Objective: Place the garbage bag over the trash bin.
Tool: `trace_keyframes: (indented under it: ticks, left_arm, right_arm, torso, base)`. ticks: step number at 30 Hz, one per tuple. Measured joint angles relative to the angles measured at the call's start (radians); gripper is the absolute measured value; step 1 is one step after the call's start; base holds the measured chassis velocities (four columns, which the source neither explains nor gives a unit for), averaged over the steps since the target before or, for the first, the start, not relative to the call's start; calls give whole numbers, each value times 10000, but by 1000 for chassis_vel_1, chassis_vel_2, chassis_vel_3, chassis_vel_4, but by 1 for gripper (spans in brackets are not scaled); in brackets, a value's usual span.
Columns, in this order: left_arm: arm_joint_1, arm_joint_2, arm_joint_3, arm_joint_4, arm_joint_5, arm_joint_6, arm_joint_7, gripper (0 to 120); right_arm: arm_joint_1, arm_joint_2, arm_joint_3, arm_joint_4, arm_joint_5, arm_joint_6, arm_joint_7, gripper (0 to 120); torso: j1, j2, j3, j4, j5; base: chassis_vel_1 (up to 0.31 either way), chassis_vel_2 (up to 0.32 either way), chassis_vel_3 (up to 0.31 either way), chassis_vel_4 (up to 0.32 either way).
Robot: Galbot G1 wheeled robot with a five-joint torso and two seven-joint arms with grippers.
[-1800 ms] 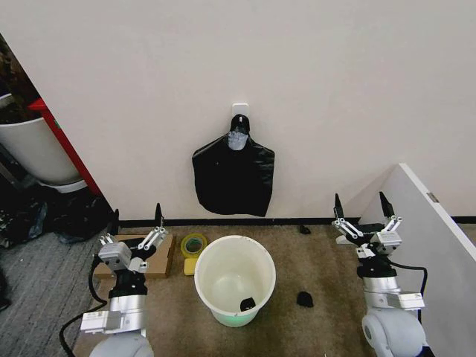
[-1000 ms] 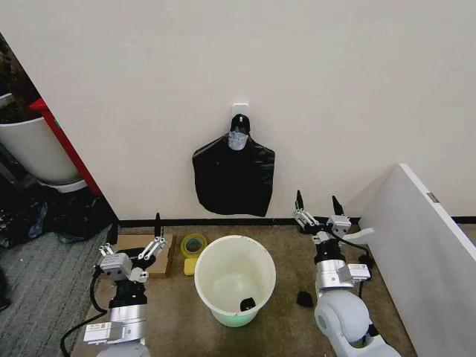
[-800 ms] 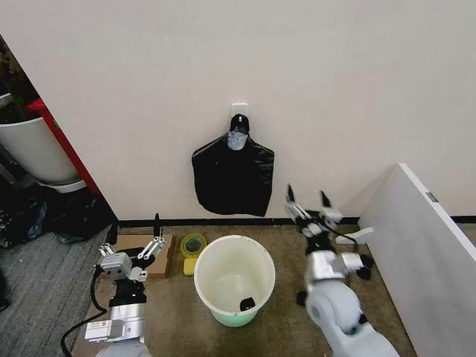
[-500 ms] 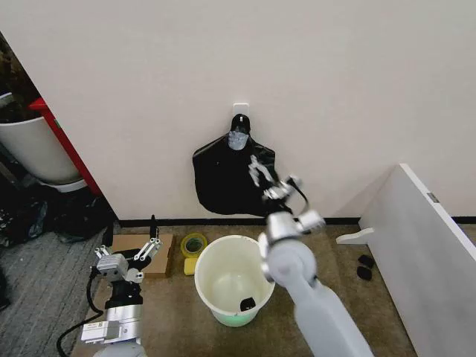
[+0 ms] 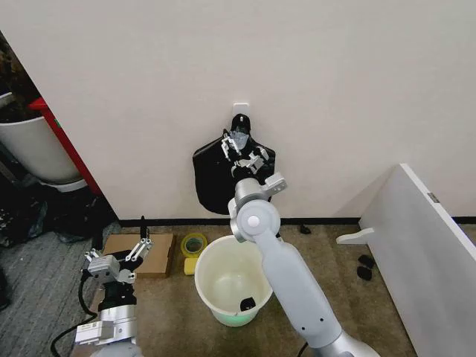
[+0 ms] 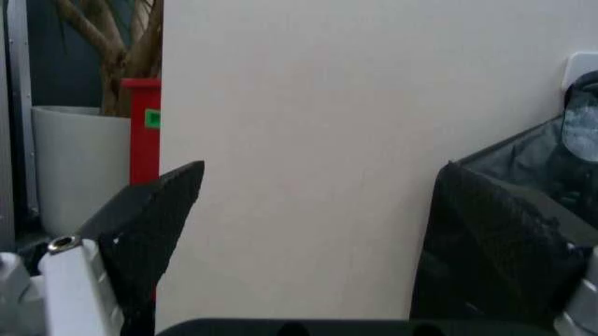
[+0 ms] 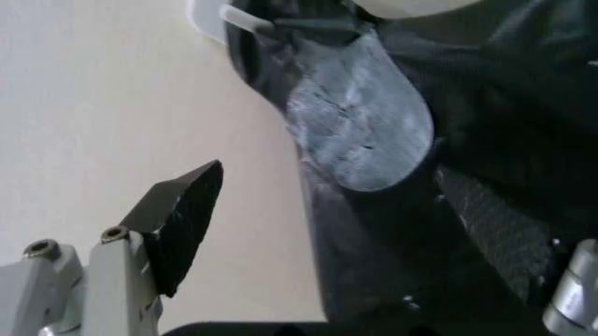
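Observation:
A bundle of black plastic bags [image 5: 216, 186] hangs from a white wall hook [image 5: 239, 110]; I cannot tell a single garbage bag apart in it. My right arm reaches up over the trash bin [image 5: 223, 286], a cream-white bucket with a pale green base on the carpet. My right gripper [image 5: 239, 149] is open at the bundle's top. In the right wrist view the right gripper [image 7: 337, 231] straddles the black plastic below a grey tape patch [image 7: 360, 133]. My left gripper [image 5: 123, 249] hangs open, low at the left, away from the bin; the left wrist view shows this gripper [image 6: 318, 245] facing the wall.
A cardboard sheet [image 5: 156, 245] and a yellow tape roll [image 5: 194, 243] lie left of the bin. A small black scrap [image 5: 247, 303] sits inside the bin. A white panel [image 5: 431, 253] slants at the right. A white tub with a red frame [image 5: 33, 149] stands far left.
My right arm has swung from low at the right, across above the bin, up to the hanging bundle. The left gripper has sunk a little lower and to the left.

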Motion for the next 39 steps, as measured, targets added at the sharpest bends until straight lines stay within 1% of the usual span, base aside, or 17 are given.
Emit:
trace_keyframes:
  ticks: [6, 9, 14, 15, 16, 17, 19, 21, 22, 23, 25, 26, 29, 30, 33, 39]
  left_arm:
    - [-43, -43, 51, 70, 27, 10, 0, 100]
    - [-50, -57, 57, 77, 37, 12, 0, 100]
    - [-55, -97, 59, 95, 58, 17, 0, 100]
    - [-56, -99, 59, 103, 59, 18, 0, 100]
    - [-56, -99, 59, 103, 59, 18, 0, 100]
    - [-57, -102, 59, 116, 62, 18, 0, 100]
    - [-58, -105, 60, 134, 69, 18, 2, 100]
    - [-63, -107, 68, 157, 77, 19, 5, 100]
    - [-66, -108, 68, 168, 82, 19, 5, 100]
    - [-66, -108, 68, 168, 82, 19, 5, 100]
    - [-69, -109, 70, 187, 84, 19, 5, 100]
    - [-75, -109, 70, 194, 86, 19, 5, 100]
    - [-93, -108, 70, 232, 86, 19, 5, 100]
    - [-93, -108, 70, 232, 86, 19, 5, 100]
    - [-115, -110, 76, 279, 88, 18, 3, 100]
    - [-157, -132, 120, 344, 103, 7, 4, 100]
  right_arm:
    - [141, 1, 157, -287, -41, -15, -36, 88]
    - [201, 3, 211, -395, -48, -15, -70, 87]
    - [369, 3, 334, -733, -70, 6, -218, 66]
    - [384, 3, 337, -752, -73, 12, -242, 63]
    - [384, 3, 337, -752, -73, 12, -242, 63]
    - [410, 3, 340, -776, -78, 25, -296, 56]
    - [461, 4, 340, -803, -87, 65, -380, 48]
    - [516, 69, 343, -820, -98, 91, -437, 41]
    - [545, 69, 344, -834, -119, 118, -473, 36]
    - [545, 69, 344, -834, -119, 118, -473, 36]
    - [552, 66, 356, -838, -160, 169, -519, 29]
    - [546, 59, 361, -833, -180, 188, -536, 22]
    - [441, 47, 349, -772, -251, 225, -588, 10]
    - [441, 47, 349, -772, -251, 225, -588, 10]
    - [363, 39, 344, -733, -319, 275, -651, 0]
    - [154, 23, 320, -531, -422, 451, -838, 0]
  torso:
    - [-1, 0, 0, 0, 2]
    - [-1, 0, 0, 0, 2]
    - [-1, 0, 0, 1, 3]
    - [-1, 0, 0, 1, 2]
    - [-1, 0, 0, 1, 2]
    - [-1, 0, 0, 1, 2]
    - [0, 0, 0, 1, 2]
    - [-1, 0, 0, 0, 4]
    - [-1, 0, -1, 3, 3]
    - [-1, 0, -1, 3, 3]
    - [-1, 0, -1, 2, 2]
    - [-1, 0, -1, 1, 3]
    - [-1, 0, -1, 2, 3]
    - [-1, 0, -1, 2, 3]
    - [-1, 0, -1, 1, 3]
    - [-1, 0, -1, 1, 2]
  base:
    - [0, 0, 0, 0]
    - [0, 0, 0, 0]
    - [0, 0, 0, 0]
    - [0, 0, 0, 0]
    - [0, 0, 0, 0]
    - [0, 0, 0, 0]
    - [0, 0, 0, 0]
    - [0, 0, 0, 0]
    - [0, 0, 0, 0]
    - [0, 0, 0, 0]
    - [0, 0, 0, 0]
    - [0, 0, 0, 0]
    - [0, 0, 0, 0]
    - [0, 0, 0, 0]
    - [0, 0, 0, 0]
    - [0, 0, 0, 0]
